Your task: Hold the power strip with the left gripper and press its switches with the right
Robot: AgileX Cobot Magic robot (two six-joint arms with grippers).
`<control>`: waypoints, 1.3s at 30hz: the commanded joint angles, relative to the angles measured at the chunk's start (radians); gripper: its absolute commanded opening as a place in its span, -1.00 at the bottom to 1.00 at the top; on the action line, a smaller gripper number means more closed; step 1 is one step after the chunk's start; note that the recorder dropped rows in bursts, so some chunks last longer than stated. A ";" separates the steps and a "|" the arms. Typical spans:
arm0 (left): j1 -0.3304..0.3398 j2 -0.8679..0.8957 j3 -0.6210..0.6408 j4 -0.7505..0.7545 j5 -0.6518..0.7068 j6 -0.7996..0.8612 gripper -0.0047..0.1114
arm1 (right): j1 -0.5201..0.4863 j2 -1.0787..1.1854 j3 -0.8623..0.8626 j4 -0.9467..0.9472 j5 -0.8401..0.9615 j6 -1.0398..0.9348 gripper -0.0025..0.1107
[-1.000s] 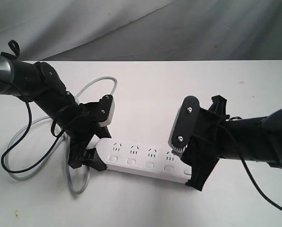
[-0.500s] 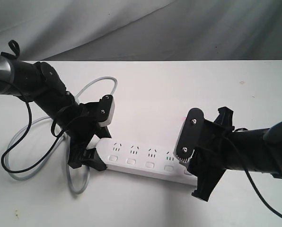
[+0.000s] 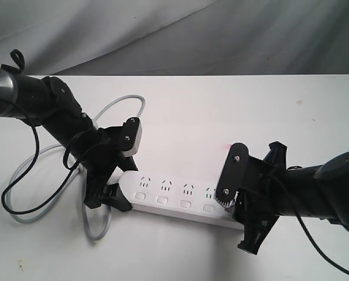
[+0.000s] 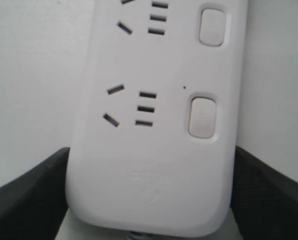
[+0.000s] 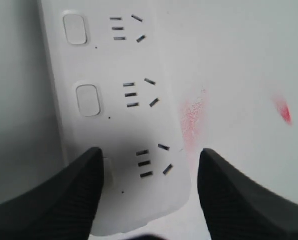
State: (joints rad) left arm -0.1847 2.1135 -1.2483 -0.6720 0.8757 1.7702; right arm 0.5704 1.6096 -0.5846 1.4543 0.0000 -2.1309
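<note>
The white power strip (image 3: 174, 197) lies across the table front, its grey cord (image 3: 120, 100) looping off behind the left arm. My left gripper (image 3: 108, 196) is shut on the strip's left end; in the left wrist view its black fingers (image 4: 29, 195) press both sides of the power strip (image 4: 154, 165), next to a switch (image 4: 202, 116). My right gripper (image 3: 245, 218) stands open over the right end. In the right wrist view, one of the right gripper's (image 5: 149, 175) fingers (image 5: 69, 200) covers most of the last switch (image 5: 107, 172); two switches (image 5: 88, 100) beyond show fully.
A black cable (image 3: 13, 181) and the grey cord loop on the table left of the left arm. A faint red patch (image 5: 191, 117) lies on the table beside the strip. Grey cloth (image 3: 174, 35) hangs behind the table's far edge.
My right gripper has come down and toward the table front over the strip's right end. A faint red patch has come into view on the table there. The left gripper and strip have stayed still.
</note>
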 commanded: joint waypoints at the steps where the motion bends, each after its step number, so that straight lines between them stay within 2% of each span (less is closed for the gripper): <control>1: -0.005 0.005 -0.002 0.002 0.015 -0.004 -0.05 | -0.003 0.003 0.005 0.014 -0.014 -0.011 -0.02; 39: -0.005 0.005 -0.002 0.002 0.015 -0.004 -0.05 | -0.003 0.073 0.029 0.029 0.008 -0.011 -0.02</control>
State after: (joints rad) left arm -0.1847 2.1135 -1.2483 -0.6720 0.8757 1.7702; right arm 0.5704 1.6561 -0.5863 1.4875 0.0000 -2.1309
